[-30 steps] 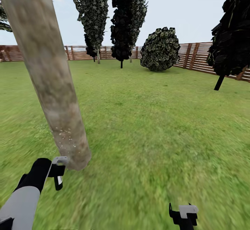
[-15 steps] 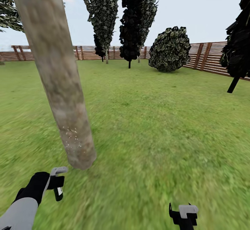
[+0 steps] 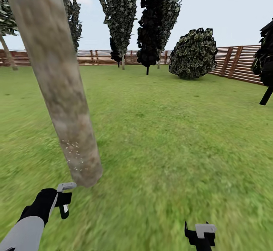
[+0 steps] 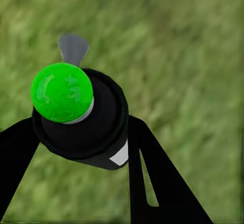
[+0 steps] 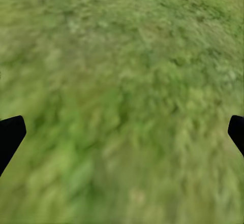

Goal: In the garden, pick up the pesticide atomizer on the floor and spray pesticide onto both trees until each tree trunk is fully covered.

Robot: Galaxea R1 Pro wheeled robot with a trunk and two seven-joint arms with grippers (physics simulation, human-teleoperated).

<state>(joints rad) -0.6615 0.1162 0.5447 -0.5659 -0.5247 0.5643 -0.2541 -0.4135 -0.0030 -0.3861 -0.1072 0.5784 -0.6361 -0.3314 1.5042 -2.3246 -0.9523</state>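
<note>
Head view: one mottled tree trunk [image 3: 57, 80], two grippers.

On the lawn [image 3: 170, 137] a tree trunk [image 3: 60, 91] rises at the left, the left tool [image 3: 63, 201] holding the sprayer [image 4: 84, 117] just before its base, the right tool [image 3: 200, 236] well apart to the right, and conifers [image 3: 157, 19], a bush [image 3: 193, 54] and a fence [image 3: 235, 63] stand far behind.

Blurred green grass [image 5: 122, 92] covers nearly the whole frame, mottled with lighter and darker patches. At the lower left edge and the lower right edge, two black fingertips [image 5: 10, 135] of the right gripper [image 5: 122, 137] poke in, its jaws standing wide apart with nothing but grass between them.
</note>
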